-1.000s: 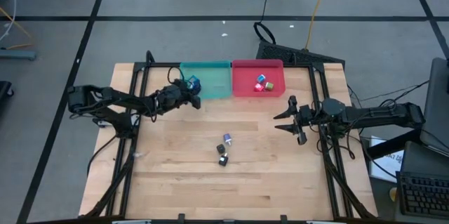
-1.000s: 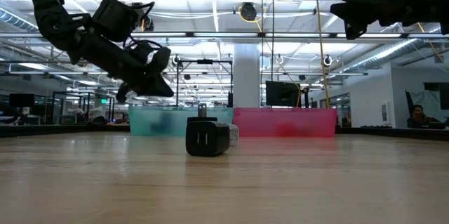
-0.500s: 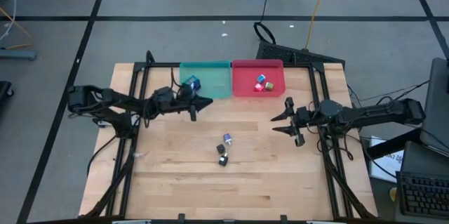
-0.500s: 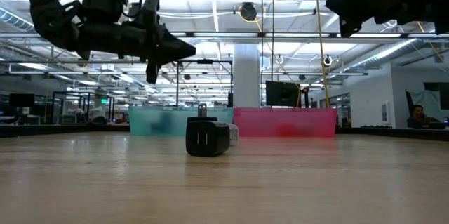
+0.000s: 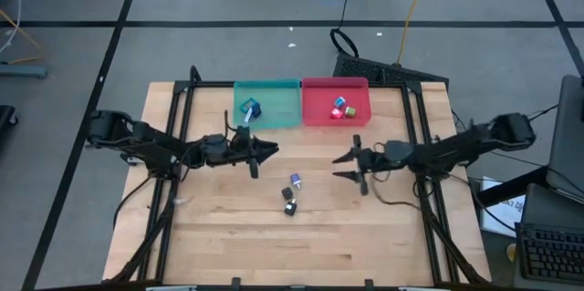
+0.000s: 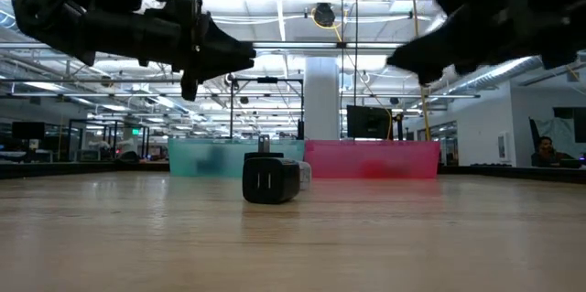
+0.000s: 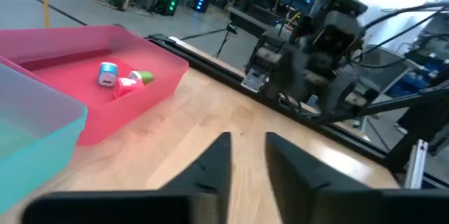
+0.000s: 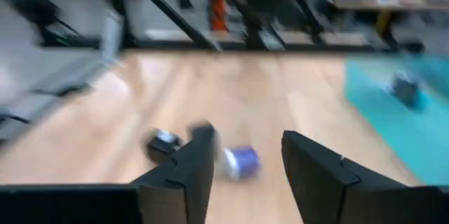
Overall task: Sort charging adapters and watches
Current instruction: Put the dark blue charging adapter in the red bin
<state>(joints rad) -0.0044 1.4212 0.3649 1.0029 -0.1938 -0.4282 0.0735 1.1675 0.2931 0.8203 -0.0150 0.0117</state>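
Both grippers have swung inward, the left gripper (image 5: 262, 151) slightly parted and empty, the right gripper (image 5: 349, 164) open, likely to reach the blue adapter (image 5: 296, 181) and black adapter (image 5: 290, 207) mid-table.

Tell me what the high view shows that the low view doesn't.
Only the high view shows inside the bins: a watch in the teal bin, three adapters in the pink bin, and a blue adapter on the table. Only the low view shows the room behind. Both show the black adapter, both bins, and the left gripper and right gripper raised above the table.
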